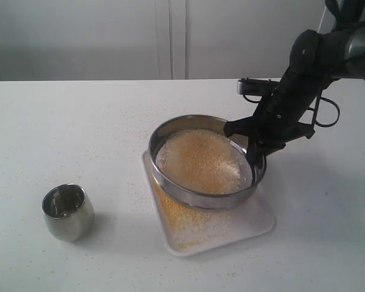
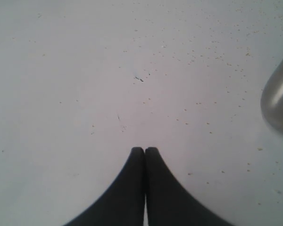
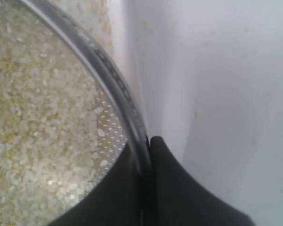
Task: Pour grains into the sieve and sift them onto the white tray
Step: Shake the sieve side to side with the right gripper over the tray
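One sieve mouth up, rim in right hand.

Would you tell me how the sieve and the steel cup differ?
The sieve is wide and shallow; the cup is small and deep. The sieve holds grains, its rim pinched by the right hand over the white tray; the cup stands free, apparently empty. Both are shiny steel.

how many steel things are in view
2: the sieve over the white tray, right of centre, its rim held by the right gripper; the cup standing alone at front left. None seems hidden.
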